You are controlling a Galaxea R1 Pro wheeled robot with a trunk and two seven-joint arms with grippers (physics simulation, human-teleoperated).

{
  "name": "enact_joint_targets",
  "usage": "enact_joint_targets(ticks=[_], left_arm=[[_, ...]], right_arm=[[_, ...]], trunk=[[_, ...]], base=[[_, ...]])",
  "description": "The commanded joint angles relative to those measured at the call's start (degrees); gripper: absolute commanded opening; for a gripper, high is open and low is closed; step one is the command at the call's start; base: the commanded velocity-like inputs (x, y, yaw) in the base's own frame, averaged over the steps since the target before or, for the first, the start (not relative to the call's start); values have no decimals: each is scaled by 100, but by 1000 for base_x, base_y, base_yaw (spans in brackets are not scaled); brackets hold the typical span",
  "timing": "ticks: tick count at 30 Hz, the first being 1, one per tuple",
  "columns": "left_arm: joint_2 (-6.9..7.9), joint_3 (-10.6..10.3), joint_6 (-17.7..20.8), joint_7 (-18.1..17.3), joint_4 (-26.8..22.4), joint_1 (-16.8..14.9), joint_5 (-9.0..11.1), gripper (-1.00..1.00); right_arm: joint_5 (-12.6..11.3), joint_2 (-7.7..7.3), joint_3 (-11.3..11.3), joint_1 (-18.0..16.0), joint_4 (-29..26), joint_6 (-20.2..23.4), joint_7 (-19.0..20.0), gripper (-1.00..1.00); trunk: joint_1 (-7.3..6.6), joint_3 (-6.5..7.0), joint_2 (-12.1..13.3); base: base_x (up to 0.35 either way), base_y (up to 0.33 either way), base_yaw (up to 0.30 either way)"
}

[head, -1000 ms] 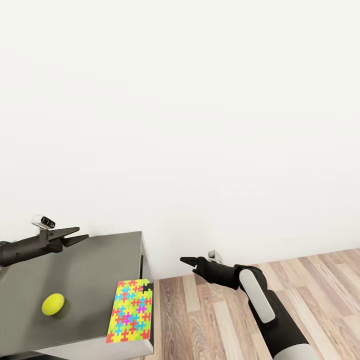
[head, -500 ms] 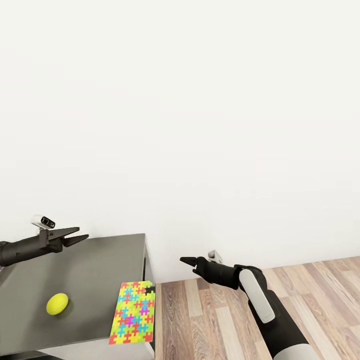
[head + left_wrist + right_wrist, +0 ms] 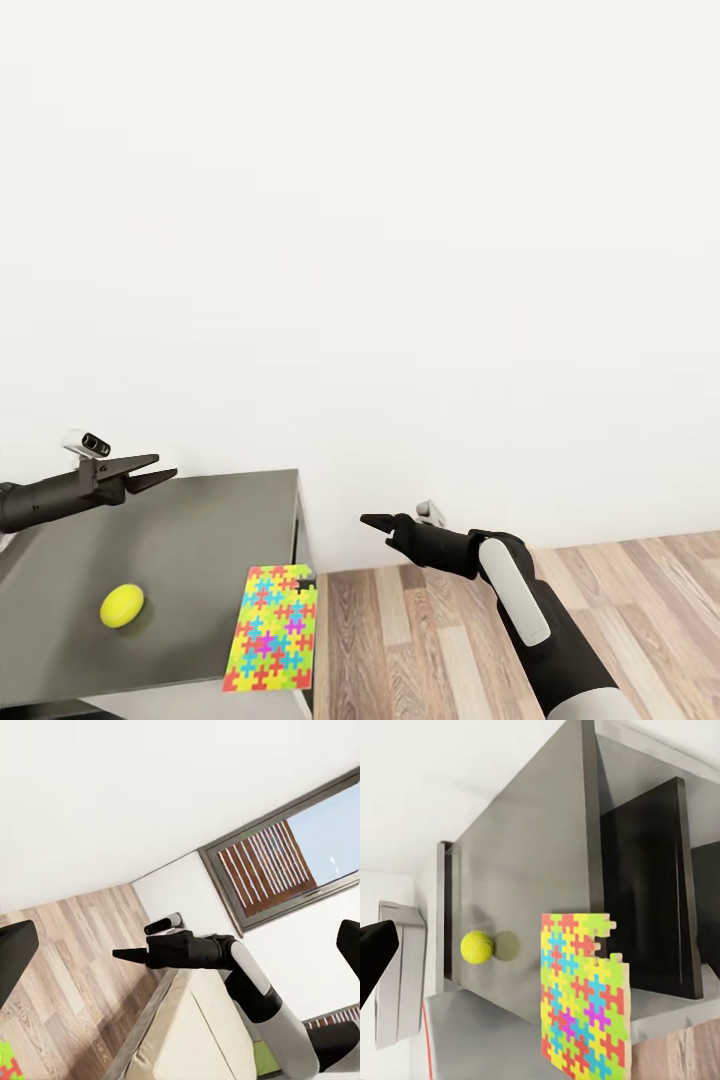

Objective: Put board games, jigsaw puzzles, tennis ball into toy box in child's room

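- The jigsaw puzzle box (image 3: pixel 272 629) lies flat at the near corner of the dark grey tabletop (image 3: pixel 190 540), between the two pincers and nearer the robot than either; one edge juts past the tabletop's side edge towards the wood-plank floor (image 3: pixel 430 640). In the right wrist view the same box (image 3: pixel 583 996) overhangs the edge, with a notch in its printed pattern at one corner.
- The tennis ball (image 3: pixel 122 605) rests on the tabletop, nearer than the left pincer and below it, well apart from the puzzle box; in the right wrist view the ball (image 3: pixel 477 946) sits beside its own soft shadow.
- The right pincer (image 3: pixel 374 522) hangs over the floor, off the tabletop's side edge, touching nothing; its tips stand apart, so it looks open and empty. In the left wrist view it (image 3: pixel 126 955) is seen side-on, one finger hiding the other.
- The left pincer (image 3: pixel 160 470) hovers above the tabletop's far part, its jaws parted a little, nothing between them.
- Beyond both pincers stands a plain white wall (image 3: pixel 400 250).
- In the left wrist view, beyond the right arm, a beige bed (image 3: pixel 187 1035) and a window with slatted blinds (image 3: pixel 285 862) appear.
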Motion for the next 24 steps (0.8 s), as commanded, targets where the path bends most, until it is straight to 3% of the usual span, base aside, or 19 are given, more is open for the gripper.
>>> enact_joint_targets(ticks=[1, 24], left_arm=[[2, -3, 61, -19, 0, -4, 3, 100], [-10, -11, 61, -19, -69, -4, 3, 100]], right_arm=[[48, 2, -7, -4, -1, 20, 43, 100], [44, -5, -39, -4, 20, 12, 44, 100]], trunk=[[24, -16, -48], [529, -276, -970]], base=[[0, 0, 92], [0, 0, 71]])
